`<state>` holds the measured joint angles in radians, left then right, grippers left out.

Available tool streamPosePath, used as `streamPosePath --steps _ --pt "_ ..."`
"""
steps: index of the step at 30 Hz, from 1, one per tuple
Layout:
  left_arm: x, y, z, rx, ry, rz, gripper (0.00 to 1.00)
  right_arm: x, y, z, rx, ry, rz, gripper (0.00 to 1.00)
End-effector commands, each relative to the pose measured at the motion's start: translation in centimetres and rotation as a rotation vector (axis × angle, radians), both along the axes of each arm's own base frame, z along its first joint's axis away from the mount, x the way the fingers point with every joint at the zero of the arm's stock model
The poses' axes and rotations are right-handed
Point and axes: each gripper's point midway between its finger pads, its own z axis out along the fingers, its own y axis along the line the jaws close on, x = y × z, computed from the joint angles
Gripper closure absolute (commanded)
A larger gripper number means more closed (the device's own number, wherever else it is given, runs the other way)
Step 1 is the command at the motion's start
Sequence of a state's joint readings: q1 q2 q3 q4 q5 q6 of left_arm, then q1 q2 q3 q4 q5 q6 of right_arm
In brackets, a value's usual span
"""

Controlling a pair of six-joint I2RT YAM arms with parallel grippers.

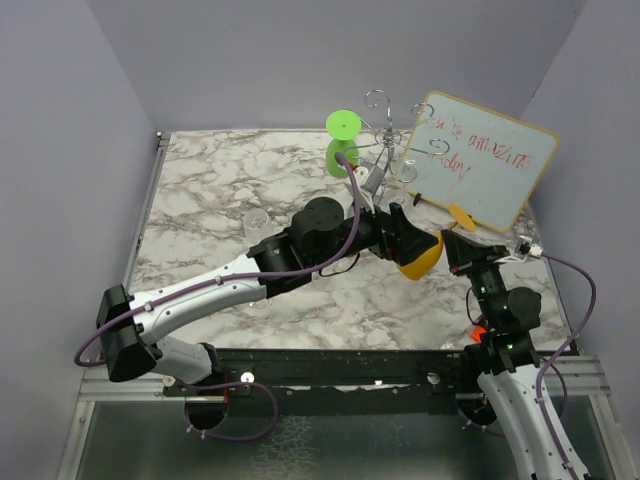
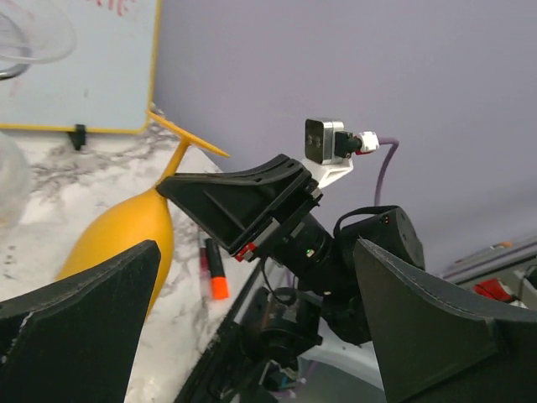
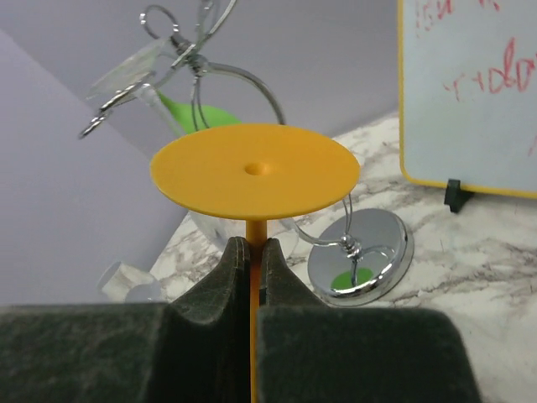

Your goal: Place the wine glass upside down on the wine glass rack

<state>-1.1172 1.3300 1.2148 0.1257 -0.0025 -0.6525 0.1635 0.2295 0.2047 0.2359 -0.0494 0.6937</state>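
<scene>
If unmistaken, wine glass (image 3: 256, 170) inside right claw (image 3: 253, 250).

Whiteboard (image 1: 488, 160) with yellow frame: red handwriting, reads roughly "You're amazing today", first word unclear. Wrist views show only cut-off red strokes. No other legible text.

The left arm (image 1: 200, 295), at the lower left of the top view, is showing white links joined by bulky black housings, with a purple cable (image 1: 357, 205) running along it. The right arm (image 1: 520, 395), at the lower right, is wearing the same colours. A small silver camera (image 2: 325, 140) is sitting on its black wrist, and its fingers (image 3: 228, 281) are showing a grainy matte black.
</scene>
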Motion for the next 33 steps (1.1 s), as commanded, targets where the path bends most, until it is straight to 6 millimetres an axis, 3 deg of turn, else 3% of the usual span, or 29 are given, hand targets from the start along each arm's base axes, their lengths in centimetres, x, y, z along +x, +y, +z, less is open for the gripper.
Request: streamPosePath --steps 1,7,11,19,24,33 --pt "-1.7 -1.7 1.8 -0.032 0.116 -0.147 0.01 -2.0 1.9 4.3 -0.151 -0.251 0.101 0.99" --pt "-1.5 -2.9 3.2 -0.037 0.213 -0.185 0.02 -3.7 3.4 7.4 -0.277 -0.406 0.178 0.99" --pt "-0.4 -3.3 3.2 -0.002 0.211 -0.147 0.09 -4.1 4.1 8.4 -0.342 -0.451 0.211 0.99" --pt "1.3 -3.6 2.7 -0.008 0.277 -0.145 0.12 -5.2 5.4 9.7 -0.436 -0.535 0.279 0.99" --pt "1.3 -3.5 3.2 -0.011 0.298 -0.188 0.38 -5.5 5.8 10.1 -0.472 -0.565 0.306 0.99" --pt "0.5 -2.3 3.3 -0.05 0.37 -0.266 0.63 -6.4 6.6 10.4 -0.547 -0.597 0.356 0.99"
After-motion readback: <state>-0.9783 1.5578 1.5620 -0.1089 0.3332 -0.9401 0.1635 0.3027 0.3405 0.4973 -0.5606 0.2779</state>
